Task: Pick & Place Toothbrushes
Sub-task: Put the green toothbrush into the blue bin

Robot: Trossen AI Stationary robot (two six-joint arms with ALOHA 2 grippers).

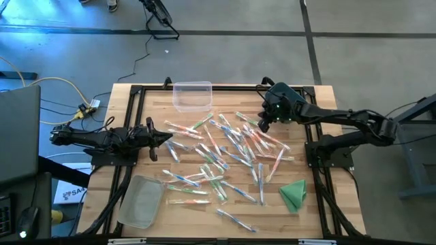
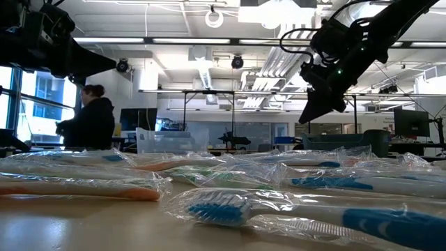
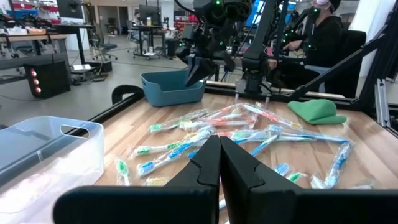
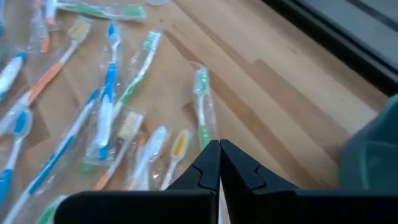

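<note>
A pale wooden table (image 1: 136, 102) framed in dark rails stands on a grey concrete floor, and the low view looks across it into a large workshop where a person (image 2: 90, 122) in dark clothing stands at the far left. The toothbrushes (image 1: 225, 153), each in a clear wrapper with orange, green or blue accents, lie scattered in a loose heap across the middle of the table. A clear bin (image 1: 192, 95) sits at the far edge, a second translucent bin (image 1: 141, 201) near the front left corner, and a folded green cloth (image 1: 294, 193) at the front right. The left gripper (image 1: 167, 138) is held well above the table at the left rim of the heap, fingers pressed together and holding nothing. The right gripper (image 1: 262, 126) hovers above the heap's far right part, its fingers likewise closed and empty. Bare wood lies along the left side, the front edge and the far right corner.
</note>
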